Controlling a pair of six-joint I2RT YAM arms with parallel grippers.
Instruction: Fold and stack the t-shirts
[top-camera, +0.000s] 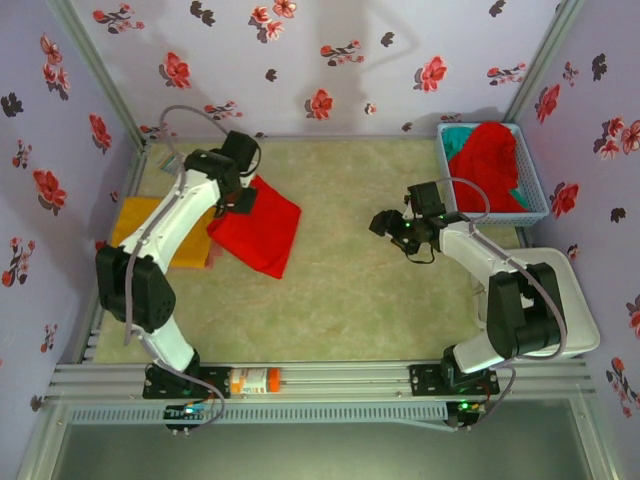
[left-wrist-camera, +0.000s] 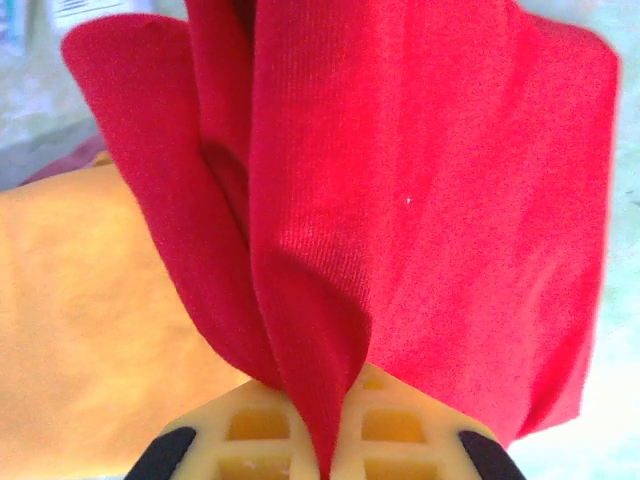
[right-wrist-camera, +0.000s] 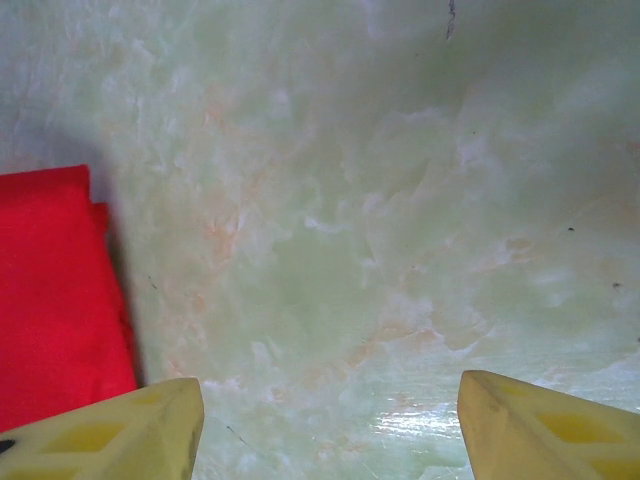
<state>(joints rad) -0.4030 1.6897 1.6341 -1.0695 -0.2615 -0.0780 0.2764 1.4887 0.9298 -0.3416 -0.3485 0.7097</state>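
Note:
A folded red t-shirt (top-camera: 262, 228) hangs from my left gripper (top-camera: 242, 200), which is shut on its upper edge; the cloth (left-wrist-camera: 420, 200) bunches between the yellow fingers (left-wrist-camera: 400, 430). Its lower end rests on the table, partly over a folded orange-yellow t-shirt (top-camera: 140, 222) at the left, which shows under the red cloth as orange-yellow fabric (left-wrist-camera: 90, 330). My right gripper (top-camera: 380, 222) hovers open over bare table near the middle, its fingertips (right-wrist-camera: 130, 435) wide apart with nothing between, and the red shirt's edge (right-wrist-camera: 50, 290) lies to its left. More red t-shirts (top-camera: 485, 165) and a teal one (top-camera: 458, 135) fill the basket.
The blue mesh basket (top-camera: 537, 195) stands at the back right corner. A white tray (top-camera: 575, 300) sits at the right edge beside the right arm. The marbled green tabletop (top-camera: 360, 300) lies between the arms. Flowered walls close in three sides.

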